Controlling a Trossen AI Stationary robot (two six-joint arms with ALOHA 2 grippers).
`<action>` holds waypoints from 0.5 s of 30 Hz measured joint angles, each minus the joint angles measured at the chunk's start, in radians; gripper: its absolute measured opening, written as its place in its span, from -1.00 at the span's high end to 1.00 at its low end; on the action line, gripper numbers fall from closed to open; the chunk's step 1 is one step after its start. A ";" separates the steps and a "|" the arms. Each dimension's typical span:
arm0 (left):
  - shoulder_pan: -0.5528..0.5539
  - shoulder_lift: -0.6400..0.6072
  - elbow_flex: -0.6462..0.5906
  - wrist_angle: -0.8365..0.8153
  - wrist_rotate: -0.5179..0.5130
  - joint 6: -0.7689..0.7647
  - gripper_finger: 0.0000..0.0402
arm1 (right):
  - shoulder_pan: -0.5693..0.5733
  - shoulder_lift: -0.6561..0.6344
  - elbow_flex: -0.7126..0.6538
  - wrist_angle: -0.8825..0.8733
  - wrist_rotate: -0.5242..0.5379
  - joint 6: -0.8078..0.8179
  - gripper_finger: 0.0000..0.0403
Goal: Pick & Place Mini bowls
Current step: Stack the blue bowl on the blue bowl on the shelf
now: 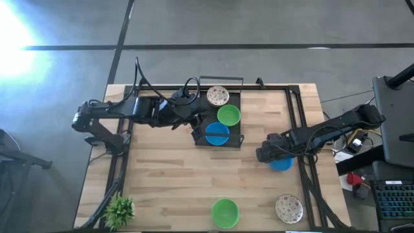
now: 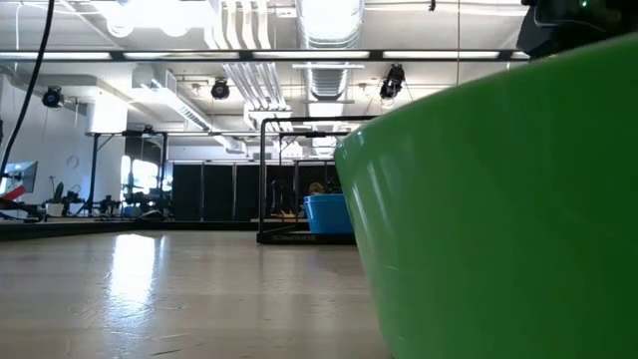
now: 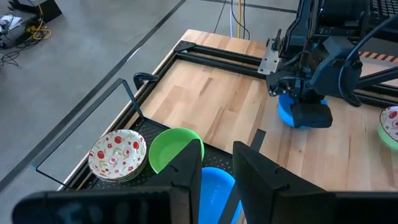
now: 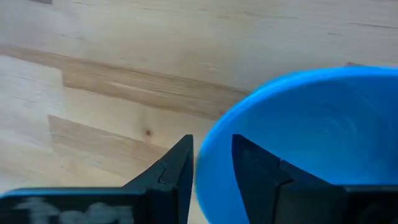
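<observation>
High view: right gripper (image 1: 270, 154) sits over a blue mini bowl (image 1: 281, 163) on the wooden table (image 1: 168, 188), right of the black tray (image 1: 234, 141). Left gripper (image 1: 196, 131) hovers at the tray, which holds blue (image 1: 217, 134), green (image 1: 229, 116) and floral (image 1: 218, 96) bowls. A green bowl (image 1: 224, 212) and a floral bowl (image 1: 288, 208) wait at the near edge.

Low view: the near green bowl (image 2: 498, 219) blocks most.

Left wrist: fingers (image 3: 186, 180) narrowly apart, holding nothing.

Right wrist: fingers (image 4: 177, 165) straddle the blue rim (image 4: 214, 137), narrow gap, contact unclear. A thin rim pinch could slip or tip the bowl on lifting.
</observation>
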 joint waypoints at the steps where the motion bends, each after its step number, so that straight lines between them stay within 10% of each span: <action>1: 0.000 0.000 0.000 0.000 0.000 -0.001 0.58 | 0.000 0.000 -0.001 0.013 0.000 0.001 0.48; 15: 0.000 0.000 0.000 0.000 0.000 -0.004 0.58 | 0.000 0.000 -0.032 0.022 -0.008 -0.028 0.65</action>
